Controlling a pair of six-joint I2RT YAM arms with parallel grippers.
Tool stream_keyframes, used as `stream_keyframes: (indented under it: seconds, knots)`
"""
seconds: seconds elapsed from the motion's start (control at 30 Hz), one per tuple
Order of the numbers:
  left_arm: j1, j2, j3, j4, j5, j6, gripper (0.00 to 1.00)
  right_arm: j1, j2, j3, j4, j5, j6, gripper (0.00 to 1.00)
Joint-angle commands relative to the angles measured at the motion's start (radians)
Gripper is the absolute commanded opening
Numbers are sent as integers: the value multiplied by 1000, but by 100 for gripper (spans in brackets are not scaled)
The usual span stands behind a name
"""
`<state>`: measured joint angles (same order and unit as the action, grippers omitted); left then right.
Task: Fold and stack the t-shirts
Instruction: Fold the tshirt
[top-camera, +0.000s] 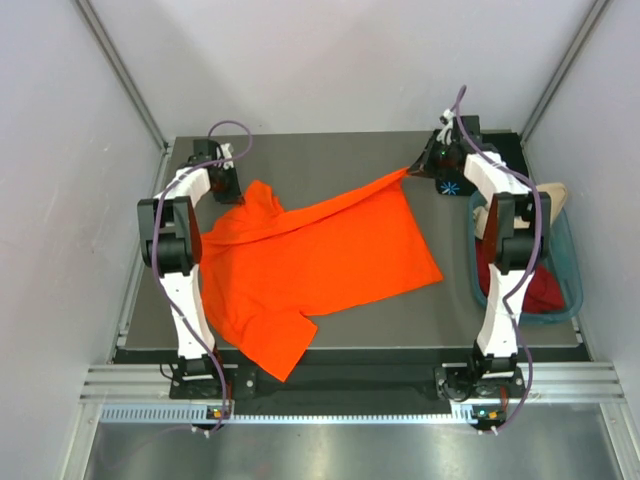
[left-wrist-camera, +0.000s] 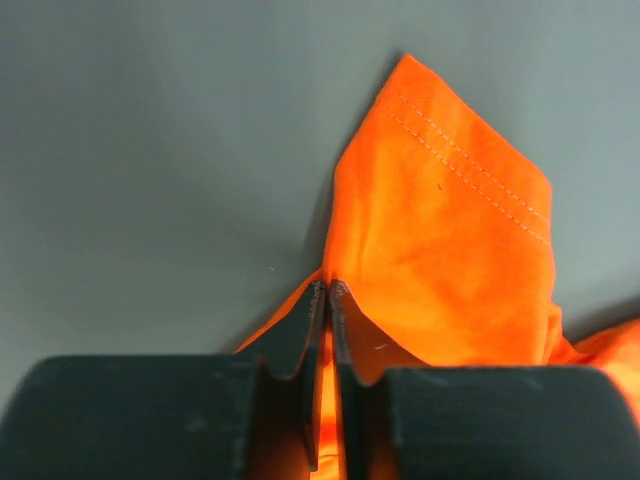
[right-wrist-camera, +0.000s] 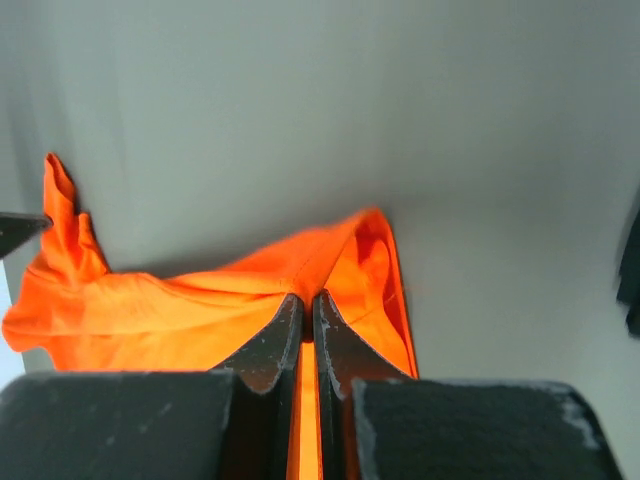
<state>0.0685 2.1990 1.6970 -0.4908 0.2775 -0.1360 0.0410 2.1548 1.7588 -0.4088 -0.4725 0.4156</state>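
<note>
We saw our left hand (left-wrist-camera: 327, 287) closed, its two fingers pressed together on a fold of the orange t-shirt (left-wrist-camera: 440, 250), just beside a stitched hem corner that stood up from the grey bench (left-wrist-camera: 150, 180). Our right hand (right-wrist-camera: 307, 298) was closed as well. It pinched an edge of the same shirt, and orange cloth showed in the thin slit between its fingers.

From above, the left hand sat at the far left of the bench and the right hand at the far right. The cloth between them was drawn into a raised ridge that narrowed to a point at the right hand. The rest of the shirt lay spread across the middle of the bench, with one sleeve reaching the near edge close to the left arm's base.

A teal tub (top-camera: 572, 290) stood to the right, beside the right arm. A dark red shirt (top-camera: 542, 292) lay inside it and a beige shirt (top-camera: 553, 192) lay at its far end. A black shirt (top-camera: 450, 186) with a light-blue star mark lay just beside the right hand.
</note>
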Motion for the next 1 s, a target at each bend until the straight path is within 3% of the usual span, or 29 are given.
stream_keyframes:
  seconds: [0.0, 0.03, 0.23, 0.5, 0.97]
  knots:
    - [2, -5, 67, 12, -46, 21, 6, -9, 45, 106, 45, -3, 18, 0]
    - [2, -8, 91, 18, -67, 19, 0, -7, 57, 129, 39, -5, 28, 0]
    - [2, -62, 171, 78, -152, -28, 0, -6, 157, 297, 24, -15, 69, 0]
    - [2, -128, 194, 207, -104, -54, 0, -7, 224, 315, 79, -49, 114, 0]
    - [2, -225, 156, 179, -196, -22, 0, -6, 321, 430, 202, -126, 235, 0]
